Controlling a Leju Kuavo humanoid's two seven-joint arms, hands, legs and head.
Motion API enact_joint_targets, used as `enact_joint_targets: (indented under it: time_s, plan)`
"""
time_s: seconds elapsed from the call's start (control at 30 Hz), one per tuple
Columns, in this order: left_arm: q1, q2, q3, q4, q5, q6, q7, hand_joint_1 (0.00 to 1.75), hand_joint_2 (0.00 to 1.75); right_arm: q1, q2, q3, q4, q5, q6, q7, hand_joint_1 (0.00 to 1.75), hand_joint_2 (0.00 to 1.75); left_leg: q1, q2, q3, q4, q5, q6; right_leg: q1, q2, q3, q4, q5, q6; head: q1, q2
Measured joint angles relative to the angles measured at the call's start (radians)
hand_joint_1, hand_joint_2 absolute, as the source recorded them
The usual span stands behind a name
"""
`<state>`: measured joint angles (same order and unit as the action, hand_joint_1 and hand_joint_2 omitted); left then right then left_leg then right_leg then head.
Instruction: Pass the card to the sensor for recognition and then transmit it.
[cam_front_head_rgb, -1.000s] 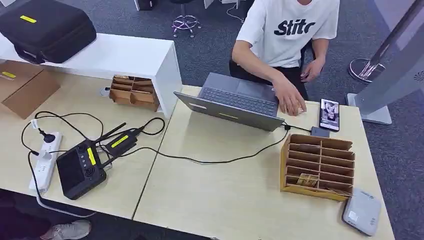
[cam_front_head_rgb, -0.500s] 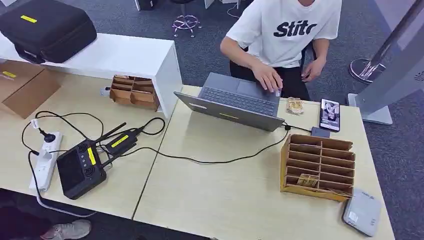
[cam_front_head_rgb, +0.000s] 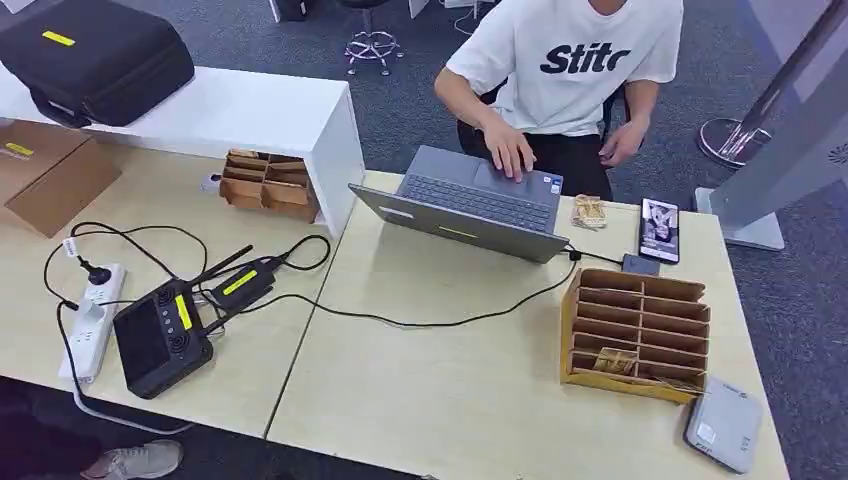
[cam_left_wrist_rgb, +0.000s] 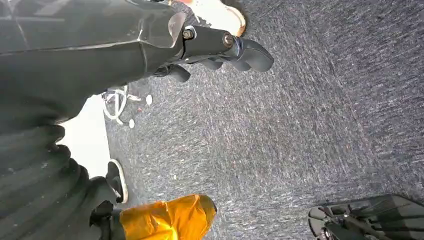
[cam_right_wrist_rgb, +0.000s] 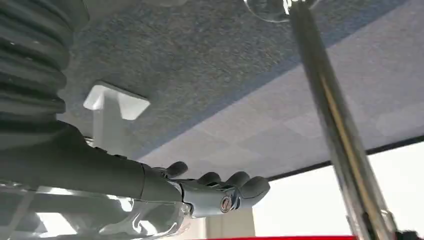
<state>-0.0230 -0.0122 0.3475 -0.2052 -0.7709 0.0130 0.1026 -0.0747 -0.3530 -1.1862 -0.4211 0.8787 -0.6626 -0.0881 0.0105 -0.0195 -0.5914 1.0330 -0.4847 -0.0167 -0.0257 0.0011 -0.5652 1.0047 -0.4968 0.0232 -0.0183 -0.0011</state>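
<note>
From the head camera I'm looking down on a pale table (cam_front_head_rgb: 470, 400). At about 1 o'clock a person (cam_front_head_rgb: 570, 60) in a white shirt sits behind a grey laptop (cam_front_head_rgb: 470, 205), one hand (cam_front_head_rgb: 510, 155) resting on its touchpad. Just right of the laptop lies a small yellowish card (cam_front_head_rgb: 589, 210), flat on the table, with a phone (cam_front_head_rgb: 658, 230) beside it further right. That card sits near the far edge, well away from my side.

At 4 o'clock stands a wooden rack (cam_front_head_rgb: 640, 330) of slots, and one lower slot holds a second card (cam_front_head_rgb: 612, 360). Touching the rack's near right corner, at 5 o'clock, is the grey sensor (cam_front_head_rgb: 724, 425). A black cable (cam_front_head_rgb: 430, 320) runs from the laptop across to 9 o'clock, where a black controller (cam_front_head_rgb: 160, 335) and a white power strip (cam_front_head_rgb: 90, 320) lie. At 11 o'clock there's a white shelf (cam_front_head_rgb: 240, 110) with a black case (cam_front_head_rgb: 95, 55) on top and another wooden rack (cam_front_head_rgb: 265, 180) tucked against it.

My left hand (cam_left_wrist_rgb: 220, 47) hangs over grey carpet (cam_left_wrist_rgb: 300, 125), fingers loosely curled, holding nothing. My right hand (cam_right_wrist_rgb: 215, 192) hangs likewise, fingers slightly bent and apart, nothing in it, with a chrome pole (cam_right_wrist_rgb: 335, 130) nearby.
</note>
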Motion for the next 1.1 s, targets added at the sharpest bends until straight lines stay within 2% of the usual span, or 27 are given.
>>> enact_joint_targets:
  time_s: [0.23,0.47,0.57,0.7,0.9,1.1]
  plan:
    - [-0.001,-0.003,0.000,0.000,-0.014,0.000,0.000,0.00,1.75,-0.022,0.054,-0.131,0.034,0.109,0.000,0.020,0.00,1.75,0.000,0.000,0.000,0.000,0.000,0.000,0.000,0.000,0.000,0.000,0.000,0.000,0.000,0.000]
    - [-0.002,-0.005,0.000,0.000,-0.022,0.001,0.000,0.00,1.75,-0.028,0.092,-0.139,0.085,0.162,0.001,0.074,0.00,1.75,0.000,0.001,0.001,0.000,0.000,0.000,0.000,0.000,0.000,0.000,0.000,0.000,0.000,0.000]
    - [-0.004,-0.006,0.000,0.000,-0.031,0.001,0.000,0.00,1.75,-0.035,0.097,-0.158,0.108,0.124,0.040,0.110,0.00,1.75,0.000,0.000,0.001,0.000,0.000,0.000,0.000,0.000,0.000,0.000,0.000,0.000,0.000,0.000]
    - [-0.011,-0.005,0.000,0.000,-0.051,-0.008,0.000,0.00,1.75,-0.036,0.103,-0.185,0.151,0.075,0.266,0.262,0.00,1.75,0.000,0.001,0.001,0.000,0.000,0.000,0.000,0.001,0.000,0.000,0.000,0.000,-0.001,0.000]
    - [-0.026,-0.002,0.000,0.000,-0.082,-0.034,0.003,0.00,1.75,-0.035,0.111,-0.211,0.183,0.051,0.566,0.437,0.00,1.75,0.000,0.001,0.001,0.000,0.000,0.000,0.000,0.001,0.000,0.000,0.000,0.000,0.000,0.000]
    - [-0.040,-0.001,0.000,0.000,-0.098,-0.043,0.011,0.00,1.75,-0.033,0.123,-0.211,0.196,0.075,0.717,0.484,0.00,1.75,0.000,0.001,0.001,0.000,0.000,0.000,0.000,0.001,0.001,0.000,0.000,0.000,0.000,0.000]
